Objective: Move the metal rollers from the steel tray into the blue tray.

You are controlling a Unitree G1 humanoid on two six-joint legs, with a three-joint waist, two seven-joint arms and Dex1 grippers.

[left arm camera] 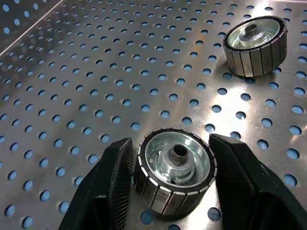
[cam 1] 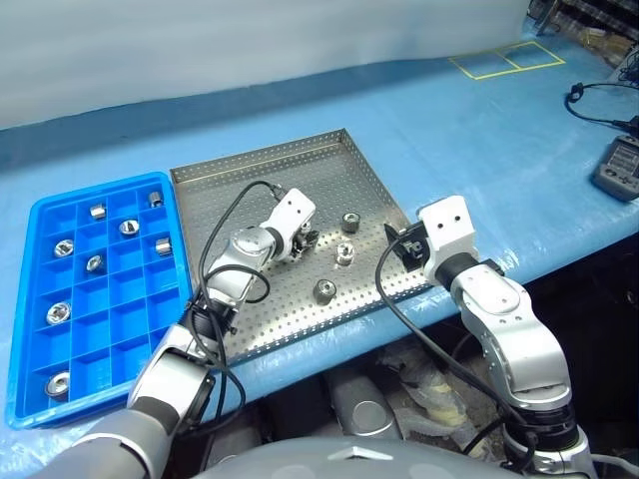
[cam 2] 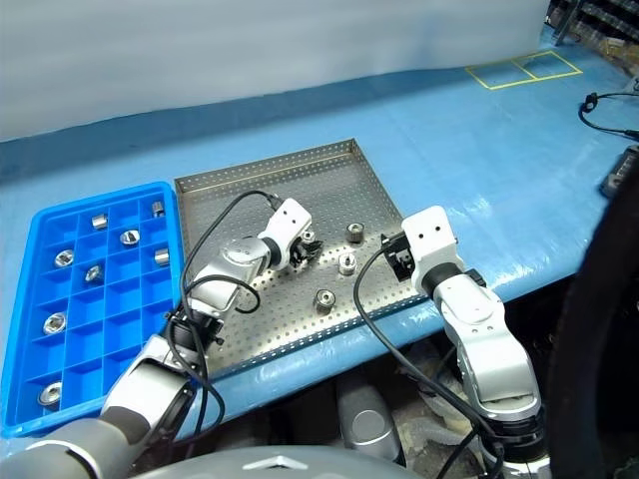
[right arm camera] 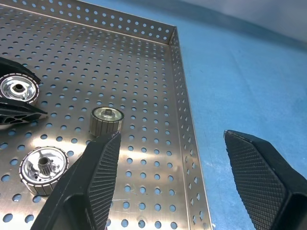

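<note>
The steel tray (cam 1: 230,180) lies on the blue-covered table, with the blue tray (cam 1: 120,309) to its left. My left gripper (cam 1: 308,239) is low over the steel tray's middle, its two fingers pressed against the sides of a metal roller (left arm camera: 175,172) that rests on the perforated floor. Three more rollers lie loose to its right (cam 1: 350,222), (cam 1: 345,252), (cam 1: 324,290). Several rollers (cam 1: 128,228) sit in compartments of the blue tray. My right gripper (right arm camera: 170,139) hangs open and empty above the steel tray's right rim (right arm camera: 184,120).
A black device (cam 1: 619,170) and a cable (cam 1: 599,92) lie at the table's far right. Yellow tape squares (cam 1: 504,60) mark the back of the table. The table's front edge runs just below both trays.
</note>
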